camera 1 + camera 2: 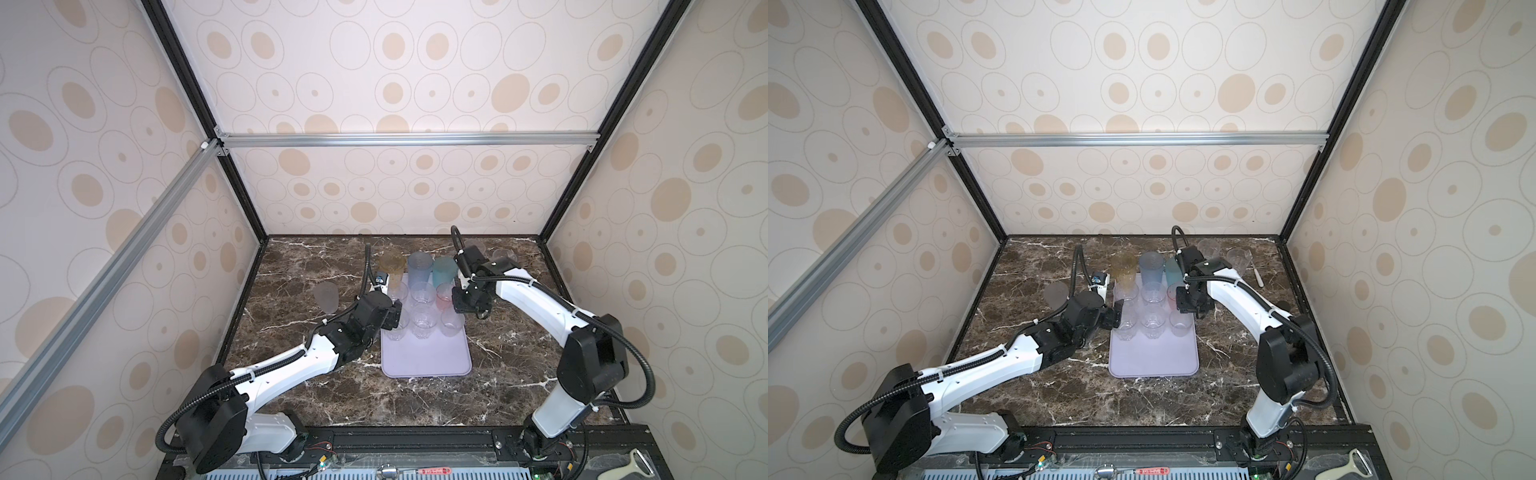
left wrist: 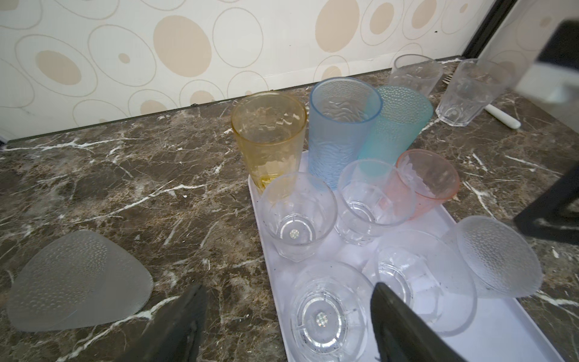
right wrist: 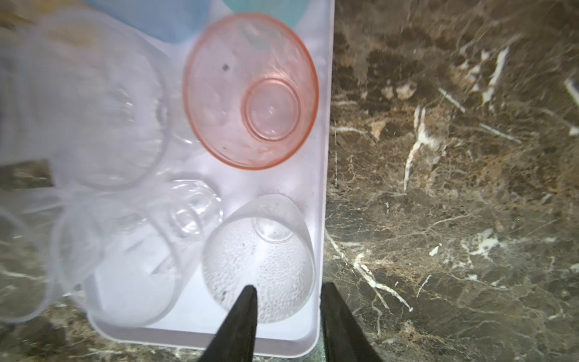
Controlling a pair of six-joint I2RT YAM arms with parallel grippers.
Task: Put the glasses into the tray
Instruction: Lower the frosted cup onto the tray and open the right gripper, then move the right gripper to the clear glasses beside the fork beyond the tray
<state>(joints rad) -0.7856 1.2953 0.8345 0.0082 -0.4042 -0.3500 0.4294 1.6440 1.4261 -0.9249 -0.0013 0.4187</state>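
**Nine in, three still out, both claws slack**

Top views: tray sits mid-surface, long axis running away from the rig. Nine glasses are packed 3x3 in its far half; near half bare. Left claw is at the tray's left edge, right claw at its right edge. Grey frosted glass stands upright on the marble, left of the left claw and well apart from the tray. Left arm nearer.

Left wrist: fingers wide apart either side of the front clear tumbler, gap showing, no grip. Back row tall and stippled: amber glass, blue glass, teal glass. Beyond the tray, by the back wall, are a plain clear glass and a faceted clear glass. Right arm nearer those.

Right wrist: fingers parted, pinching nothing. One is over the dimpled frosted glass, the other outside the tray rim. Pink glass is next along, smooth and tapered.

Next, prob.: right arm swings over for a clear one by the back wall. Its axis is vertical, so a rim pinch from above.
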